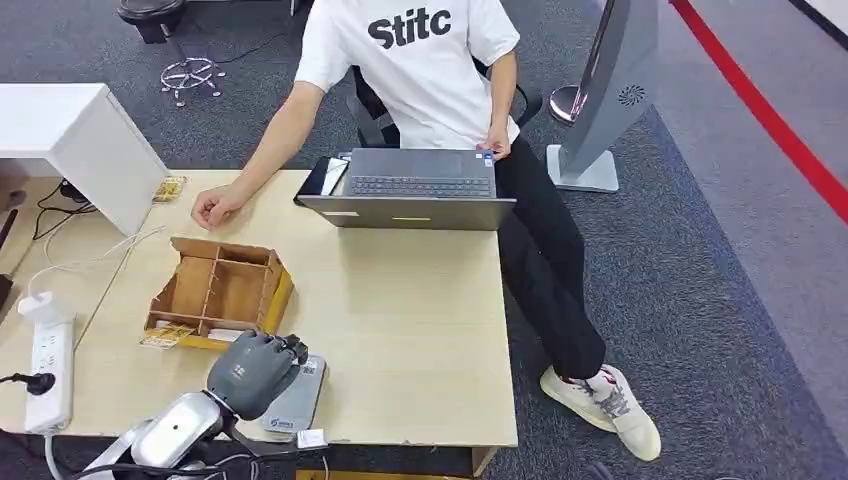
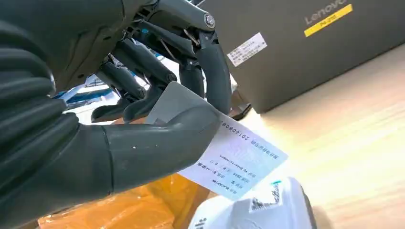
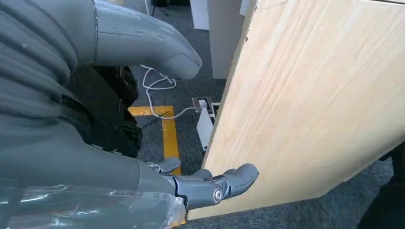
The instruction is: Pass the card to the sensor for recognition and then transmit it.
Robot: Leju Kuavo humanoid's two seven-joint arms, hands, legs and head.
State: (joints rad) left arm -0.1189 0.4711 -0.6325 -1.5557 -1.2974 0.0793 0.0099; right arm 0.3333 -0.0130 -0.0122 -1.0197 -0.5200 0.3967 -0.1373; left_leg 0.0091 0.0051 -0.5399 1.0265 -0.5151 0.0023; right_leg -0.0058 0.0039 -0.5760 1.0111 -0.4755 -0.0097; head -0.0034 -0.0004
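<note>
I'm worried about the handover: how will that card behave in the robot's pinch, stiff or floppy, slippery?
The card juts flat and unbent past the left hand, so it is probably fairly stiff. It looks thin and glossy, so likely light and apt to slip from the smooth thumb.

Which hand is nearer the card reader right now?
Left. The left hand holds the card right over the card reader; the right hand hangs beside the table edge, off the tabletop.
</note>
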